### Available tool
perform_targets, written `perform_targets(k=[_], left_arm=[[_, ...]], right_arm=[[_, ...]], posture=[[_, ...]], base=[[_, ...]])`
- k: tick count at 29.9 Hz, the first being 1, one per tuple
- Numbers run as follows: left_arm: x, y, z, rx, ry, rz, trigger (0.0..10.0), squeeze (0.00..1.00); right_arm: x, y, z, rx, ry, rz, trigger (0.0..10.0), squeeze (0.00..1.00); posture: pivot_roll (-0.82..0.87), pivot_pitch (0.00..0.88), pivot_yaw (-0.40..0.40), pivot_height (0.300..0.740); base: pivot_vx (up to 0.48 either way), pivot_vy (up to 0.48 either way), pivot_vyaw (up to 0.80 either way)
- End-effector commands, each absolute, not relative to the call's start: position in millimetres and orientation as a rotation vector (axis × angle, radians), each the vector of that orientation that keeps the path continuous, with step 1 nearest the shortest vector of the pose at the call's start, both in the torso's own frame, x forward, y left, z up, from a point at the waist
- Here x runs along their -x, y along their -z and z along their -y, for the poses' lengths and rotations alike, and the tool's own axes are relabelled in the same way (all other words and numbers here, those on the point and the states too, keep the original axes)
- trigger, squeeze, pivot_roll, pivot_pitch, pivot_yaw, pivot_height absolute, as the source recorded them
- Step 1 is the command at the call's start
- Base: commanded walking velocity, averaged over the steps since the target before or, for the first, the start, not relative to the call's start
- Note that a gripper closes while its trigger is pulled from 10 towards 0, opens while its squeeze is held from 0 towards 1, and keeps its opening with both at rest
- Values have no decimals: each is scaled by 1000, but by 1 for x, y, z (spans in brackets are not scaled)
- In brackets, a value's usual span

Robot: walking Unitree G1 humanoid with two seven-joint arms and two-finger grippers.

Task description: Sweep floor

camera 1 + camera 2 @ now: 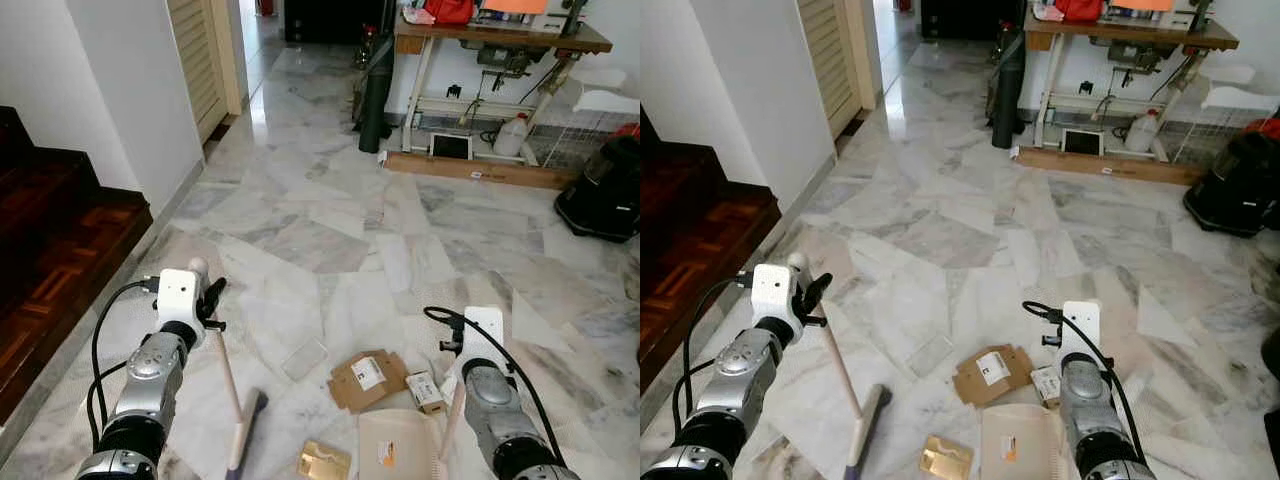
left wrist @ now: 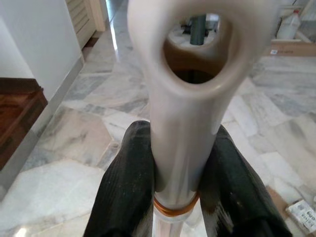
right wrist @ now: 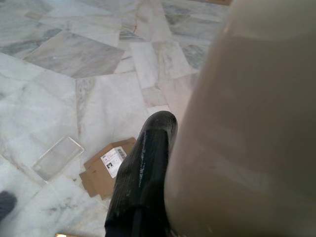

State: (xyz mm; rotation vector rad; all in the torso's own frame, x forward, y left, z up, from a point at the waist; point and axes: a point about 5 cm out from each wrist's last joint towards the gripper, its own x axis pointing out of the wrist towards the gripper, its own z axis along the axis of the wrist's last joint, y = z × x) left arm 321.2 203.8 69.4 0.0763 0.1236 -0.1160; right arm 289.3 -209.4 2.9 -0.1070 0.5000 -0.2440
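1. The left gripper (image 1: 208, 300) is clamped on the top end of the broom handle (image 1: 228, 385); in the left wrist view both black fingers (image 2: 126, 192) press on the pale handle from two sides.
2. The long axis of the broom goes from the rounded top near the left gripper down and a little to the robot's right, to the dark broom head (image 1: 248, 418) on the marble floor (image 1: 330, 215). The lowest part of the head is cut off by the edge of the picture.
3. The right gripper (image 3: 148, 168) holds the pale dustpan handle (image 1: 452, 420). One black finger lies against it; the other finger is hidden behind the handle, so the grip is seen from one side only.
4. The dustpan (image 1: 398, 445) lies flat on the floor in front of the robot, and its near edge is cut off.
5. Just beside the dustpan lie a flattened brown cardboard piece (image 1: 367, 378), a small box (image 1: 425, 390), a clear plastic piece (image 1: 304, 358) and a gold packet (image 1: 324, 461).
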Motion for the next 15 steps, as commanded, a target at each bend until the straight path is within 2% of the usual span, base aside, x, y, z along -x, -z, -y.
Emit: perform_targets(k=[1, 8, 15], left_arm=[[-318, -61, -201, -81, 133, -162, 10000, 0], [-317, -52, -197, 6, 153, -218, 10000, 0], [-317, -48, -192, 110, 273, -281, 10000, 0]], right_arm=[[-260, 31, 201, 68, 219, -694, 10000, 0], [-265, 27, 202, 61, 228, -680, 10000, 0], [-266, 26, 204, 54, 242, -677, 10000, 0]], posture=[[-25, 0, -12, 740], [-29, 0, -8, 740], [-19, 0, -6, 740]], base=[[0, 0, 0], [0, 0, 0], [0, 0, 0]])
